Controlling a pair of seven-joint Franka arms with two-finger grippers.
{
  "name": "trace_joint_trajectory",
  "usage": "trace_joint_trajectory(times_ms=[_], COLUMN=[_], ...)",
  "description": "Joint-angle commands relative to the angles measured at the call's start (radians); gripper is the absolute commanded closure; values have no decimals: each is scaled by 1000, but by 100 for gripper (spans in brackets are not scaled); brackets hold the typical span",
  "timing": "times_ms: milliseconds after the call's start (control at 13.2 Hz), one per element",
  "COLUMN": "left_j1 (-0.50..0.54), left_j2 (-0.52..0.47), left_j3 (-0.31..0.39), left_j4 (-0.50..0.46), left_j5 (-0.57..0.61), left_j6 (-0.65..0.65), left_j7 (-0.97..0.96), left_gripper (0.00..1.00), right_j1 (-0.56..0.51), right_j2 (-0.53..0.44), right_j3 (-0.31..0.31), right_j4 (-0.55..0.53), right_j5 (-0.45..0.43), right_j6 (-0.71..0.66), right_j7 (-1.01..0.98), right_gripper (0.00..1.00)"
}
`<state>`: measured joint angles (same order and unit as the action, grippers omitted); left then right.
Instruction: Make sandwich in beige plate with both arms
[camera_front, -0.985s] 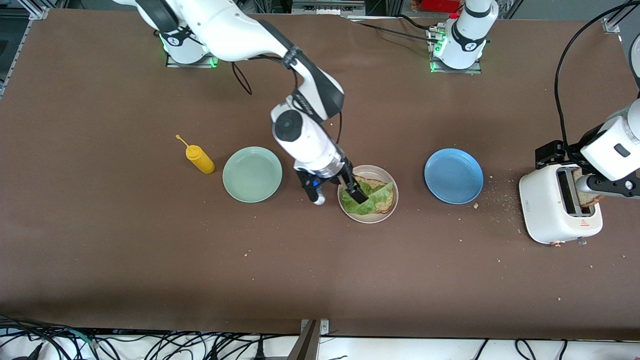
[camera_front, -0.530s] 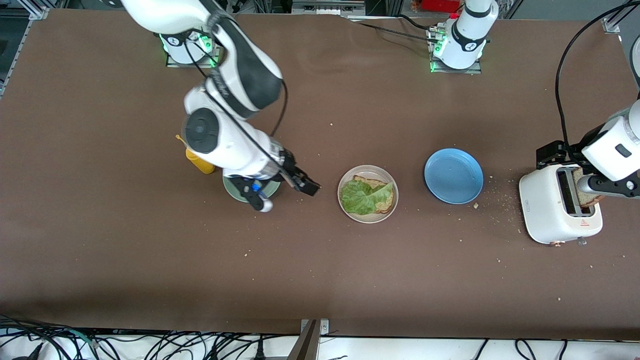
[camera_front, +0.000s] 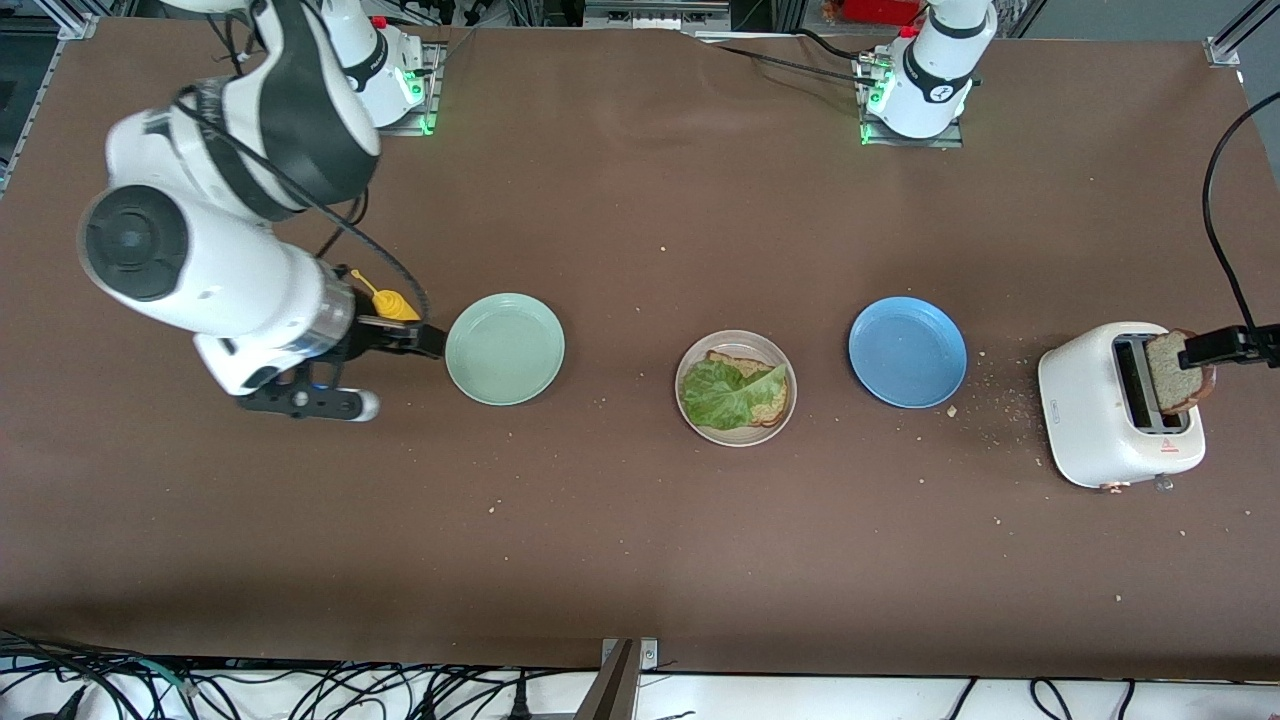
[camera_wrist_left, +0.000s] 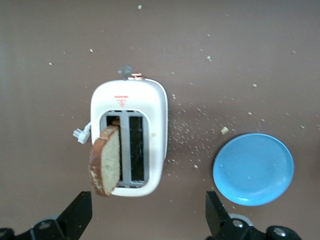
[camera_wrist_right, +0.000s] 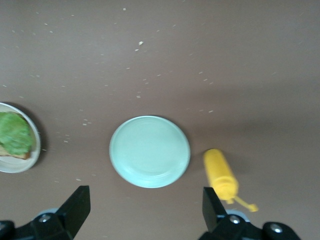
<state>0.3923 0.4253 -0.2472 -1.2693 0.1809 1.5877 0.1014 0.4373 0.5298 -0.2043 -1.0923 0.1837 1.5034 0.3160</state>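
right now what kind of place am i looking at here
Probably a robotics lab set up as a mock kitchen: a brown table with a toaster, a beige plate holding bread and lettuce, and cables along the table's edge.

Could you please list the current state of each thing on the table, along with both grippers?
beige plate: holds a bread slice under lettuce, no top slice.
mint plate: bare.
blue plate: bare.
toaster: second slice sticking up from a slot.
mustard bottle: lying down.
left gripper: open, above toaster.
right gripper: open, above mint plate.

A brown table (camera_front: 640, 560) strewn with crumbs fills the view, black cables (camera_front: 300, 690) tangled below its near edge.
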Motion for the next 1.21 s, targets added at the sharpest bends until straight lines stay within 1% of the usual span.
trace_joint_trajectory(times_ms=[0, 76, 152, 227, 303, 379, 455, 530, 606, 682, 758, 834, 909, 985, 1137], left_j1=[71, 92, 109, 117, 126, 141, 148, 163, 178, 184, 186, 186, 186, 183, 177], left_j2=[64, 81, 90, 92, 92, 92, 95, 95, 93, 95, 93, 93, 93, 90, 79], left_j3=[-11, -12, -14, -14, -14, -14, -12, -12, -12, -12, -12, -12, -12, -14, -18], left_j4=[4, -1, -14, -42, -74, -102, -123, -152, -175, -194, -202, -202, -199, -197, -193], left_j5=[9, 5, 3, -24, -47, -49, -47, -46, -46, -46, -47, -49, -47, -37, -34], left_j6=[64, 74, 78, 80, 78, 86, 109, 133, 155, 170, 172, 172, 172, 172, 170], left_j7=[65, 111, 136, 138, 150, 170, 196, 210, 212, 216, 210, 199, 199, 199, 199], left_gripper=[0, 0, 0, 0, 0, 0, 0, 0, 0, 20, 58, 80, 95, 100, 100], right_j1=[12, 12, 12, 12, 3, -3, 0, 18, 50, 54, 54, 55, 58, 60, 60], right_j2=[-42, -42, -42, -42, -57, -83, -120, -151, -178, -204, -208, -206, -206, -208, -208], right_j3=[-122, -180, -226, -256, -276, -293, -296, -291, -291, -290, -288, -288, -285, -285, -285], right_j4=[-32, -35, -44, -69, -101, -153, -209, -254, -285, -313, -314, -310, -310, -310, -310], right_j5=[-18, -6, -1, 0, 35, 92, 98, 83, 47, 36, 36, 37, 37, 39, 39], right_j6=[-55, -89, -94, -94, -92, -86, -77, -40, -19, 6, 21, 24, 26, 27, 24], right_j7=[-197, -307, -389, -434, -460, -466, -466, -459, -454, -456, -457, -463, -462, -462, -466], right_gripper=[1, 1, 1, 1, 1, 1, 1, 1, 1, 1, 1, 1, 1, 1, 1])
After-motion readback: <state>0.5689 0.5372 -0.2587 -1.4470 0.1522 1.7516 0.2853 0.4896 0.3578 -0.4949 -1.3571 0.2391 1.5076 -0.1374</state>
